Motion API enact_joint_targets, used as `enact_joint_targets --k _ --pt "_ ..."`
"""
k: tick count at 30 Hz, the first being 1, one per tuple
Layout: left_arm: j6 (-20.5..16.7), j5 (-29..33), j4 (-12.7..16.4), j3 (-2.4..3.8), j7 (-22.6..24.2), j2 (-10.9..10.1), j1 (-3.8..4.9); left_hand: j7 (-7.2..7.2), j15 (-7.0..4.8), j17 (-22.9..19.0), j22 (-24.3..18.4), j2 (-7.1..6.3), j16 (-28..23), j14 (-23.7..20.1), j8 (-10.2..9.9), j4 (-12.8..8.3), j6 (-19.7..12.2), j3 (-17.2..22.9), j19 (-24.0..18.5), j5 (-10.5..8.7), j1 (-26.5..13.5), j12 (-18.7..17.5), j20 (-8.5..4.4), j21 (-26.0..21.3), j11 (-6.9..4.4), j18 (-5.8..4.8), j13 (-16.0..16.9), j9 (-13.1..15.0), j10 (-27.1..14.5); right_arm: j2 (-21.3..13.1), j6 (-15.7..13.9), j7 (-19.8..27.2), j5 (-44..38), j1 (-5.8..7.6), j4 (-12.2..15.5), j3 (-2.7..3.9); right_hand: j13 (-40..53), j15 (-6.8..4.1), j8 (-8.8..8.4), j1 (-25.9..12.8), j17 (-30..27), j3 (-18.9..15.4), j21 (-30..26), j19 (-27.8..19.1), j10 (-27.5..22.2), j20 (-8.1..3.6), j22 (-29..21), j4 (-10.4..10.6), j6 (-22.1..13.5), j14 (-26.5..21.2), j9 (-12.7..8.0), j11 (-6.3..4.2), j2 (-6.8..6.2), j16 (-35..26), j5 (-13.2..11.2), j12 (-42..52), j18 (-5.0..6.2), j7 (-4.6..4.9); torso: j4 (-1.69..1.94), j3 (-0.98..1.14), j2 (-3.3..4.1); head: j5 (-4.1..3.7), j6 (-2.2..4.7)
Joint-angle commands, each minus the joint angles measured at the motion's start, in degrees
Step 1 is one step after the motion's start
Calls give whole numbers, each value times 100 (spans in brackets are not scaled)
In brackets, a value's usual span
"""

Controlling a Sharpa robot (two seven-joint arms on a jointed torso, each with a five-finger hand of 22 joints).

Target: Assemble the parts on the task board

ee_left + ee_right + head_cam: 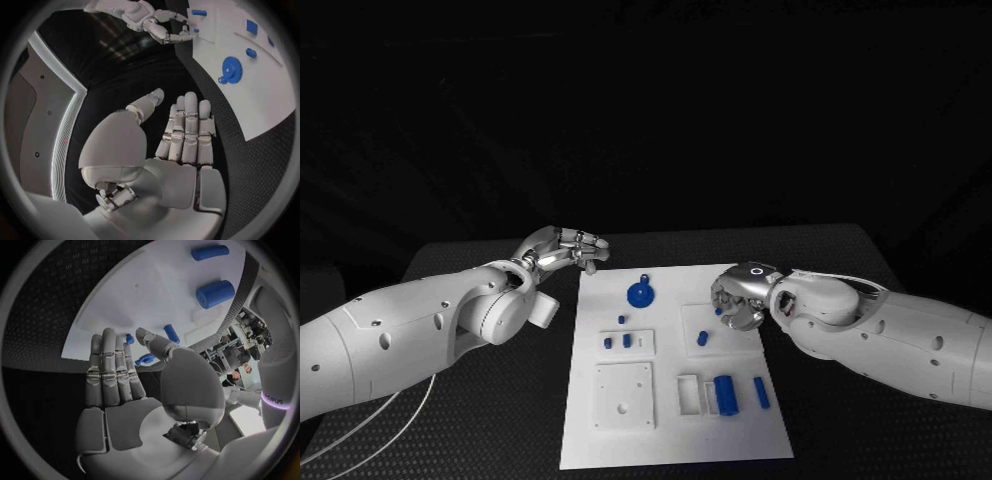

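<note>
Lighting, as I read it from my station: dim overall, backdrop nearly black in the head view. The task board (pixel 678 370) is the brightest item, evenly lit from above, with no glare. The arms cast soft shadows on the dark surface (pixel 848 250). Both wrist views are circular, with dark rims, and straight edges bow strongly towards those rims. Focus is acceptable, softer at the margins.

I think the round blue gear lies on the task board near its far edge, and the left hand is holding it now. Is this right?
Not quite. The round blue gear does lie on the task board near its far edge, but the left hand holds nothing; it hovers over the black table beside the board. The left wrist view shows its fingers straight and empty.
</note>
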Motion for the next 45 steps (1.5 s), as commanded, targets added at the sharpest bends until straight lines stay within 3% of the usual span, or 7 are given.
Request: enact_joint_targets --k 1,24,29,45 --pt "94 82 13 4 94 -1 11 20 0 9 5 3 -40 26 26 0 -32 -38 -8 -12 -74 -31 11 -27 11 80 -9 -10 -37 35 37 -21 -149 -7 -10 -13 14 -2 41 32 37 77 29 49 57 0 19 19 88 65 0 -16 -16 -28 -23 -39 35 -16 1 1 1 13 -12" --pt "143 83 23 4 29 -11 23 30 4 30 9 10 -65 39 21 2 -55 -55 5 -11 -96 -36 15 -41 20 84 -20 -19 -63 243 -11 -197 -572 -121 -128 -62 86 -48 182 148 330 361 117 122 204 -49 177 -83 403 148 41 -65 267 -51 -38 -74 35 -154 0 3 -4 18 -70" --pt "146 83 22 4 15 -11 24 34 4 38 11 9 -70 47 18 1 -66 -59 10 -11 -99 -37 15 -45 22 87 -24 -22 -73 254 -28 -277 -724 -129 -119 -80 134 -95 235 216 451 473 190 219 326 -90 246 -194 541 230 55 -114 354 17 -35 -41 35 -207 -6 -1 -5 14 -80" --pt "138 83 8 4 7 -2 24 41 4 61 16 4 -79 67 14 -14 -83 -62 25 -7 -89 -40 14 -53 26 94 -33 -29 -95 269 -219 -462 -1127 -139 -43 -110 252 -193 294 257 723 694 325 418 564 -181 382 -274 794 338 60 -211 285 165 28 -4 35 -303 -2 -1 -6 -20 -94"
